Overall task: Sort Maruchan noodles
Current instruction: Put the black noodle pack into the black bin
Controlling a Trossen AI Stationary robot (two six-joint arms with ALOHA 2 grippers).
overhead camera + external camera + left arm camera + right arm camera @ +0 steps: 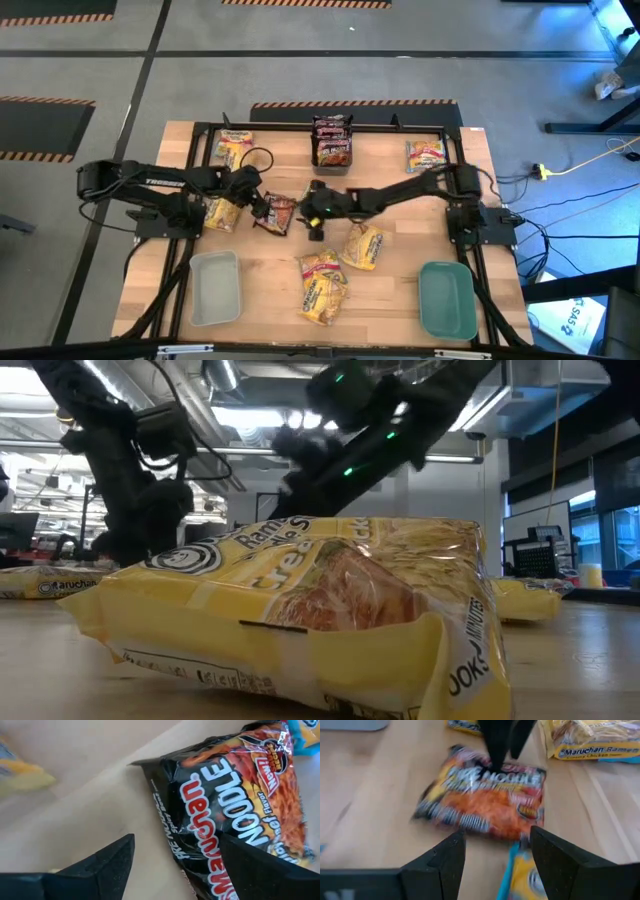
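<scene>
Holding nothing, grey tray [214, 290] and teal tray [447, 300], both claws [258, 205] [312, 220] parted above dark packet [277, 213]

A packet [277, 212] lies mid-table between my two claws — my left claw [256, 203] left of it, my right claw [309, 214] right.

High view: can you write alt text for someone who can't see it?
Both arms meet mid-table over a dark noodle packet, the left pincer open beside it, the right pincer opposite. Yellow packets lie near a grey tray and teal tray.
</scene>
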